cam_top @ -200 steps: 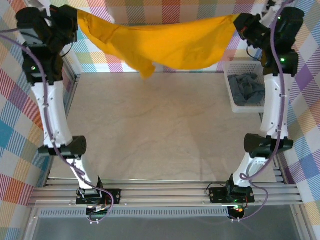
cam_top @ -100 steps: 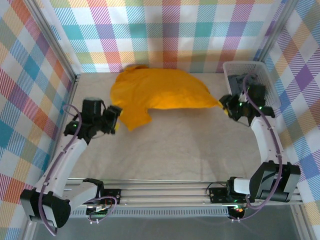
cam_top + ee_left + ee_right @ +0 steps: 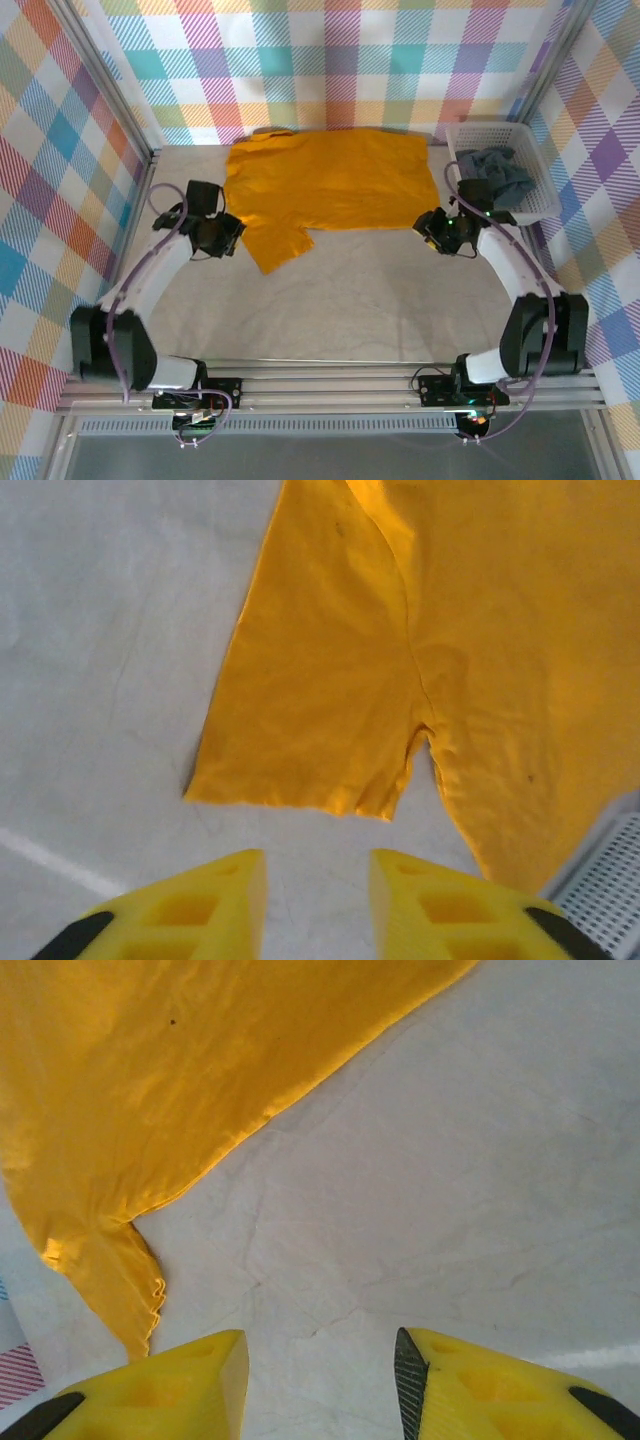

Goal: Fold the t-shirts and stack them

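Lying flat on the far part of the surface (image 3: 350, 300), the mustard-orange t-shirt (image 3: 340, 185) is spread with its long axis running left to right, the sleeved end apparently toward the left and the straight hem toward the right. The near sleeve (image 3: 275, 245) is turned toward the arms. The left tool (image 3: 232, 236) is placed just beside that sleeve, on its left, with its fingers parted and nothing held between them; in the left wrist view the sleeve's edge is seen just ahead of the gap. The right tool (image 3: 432, 232) is set at the shirt's near right corner, likewise spread and empty, with bare surface between its fingers and the cloth's edge ahead and to its left. Each end of the shirt is thus served by the arm on its own side, so a fold is judged to call for both near corners to be gripped together. The white lattice basket (image 3: 500, 128) is stood at the far right corner, and the dark slate-grey t-shirt (image 3: 495, 172) is bunched inside it, nearer the right arm.
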Robot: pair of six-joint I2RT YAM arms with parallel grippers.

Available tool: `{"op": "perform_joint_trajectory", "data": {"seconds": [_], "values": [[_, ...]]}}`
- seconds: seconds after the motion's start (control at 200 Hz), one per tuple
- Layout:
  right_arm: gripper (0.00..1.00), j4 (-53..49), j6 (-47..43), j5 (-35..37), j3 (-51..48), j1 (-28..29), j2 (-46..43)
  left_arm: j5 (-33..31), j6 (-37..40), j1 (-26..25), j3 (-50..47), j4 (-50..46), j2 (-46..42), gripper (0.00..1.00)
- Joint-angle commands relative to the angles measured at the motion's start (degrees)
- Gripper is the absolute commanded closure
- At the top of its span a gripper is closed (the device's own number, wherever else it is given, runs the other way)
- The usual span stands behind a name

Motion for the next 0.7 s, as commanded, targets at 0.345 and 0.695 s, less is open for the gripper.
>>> {"op": "perform_joint_trajectory", "data": {"seconds": [0.345, 0.695], "values": [[0.64, -5.9, -5.0, 0.7, 33.8, 0.0, 37.1, -2.4, 6.3, 3.0, 36.3, 2.4, 43.2, 0.76], [0.65, -16.7, -4.8, 4.3, 30.6, 5.0, 39.6, -6.1, 3.0, 3.4, 8.5, 0.3, 31.3, 0.79]]}}
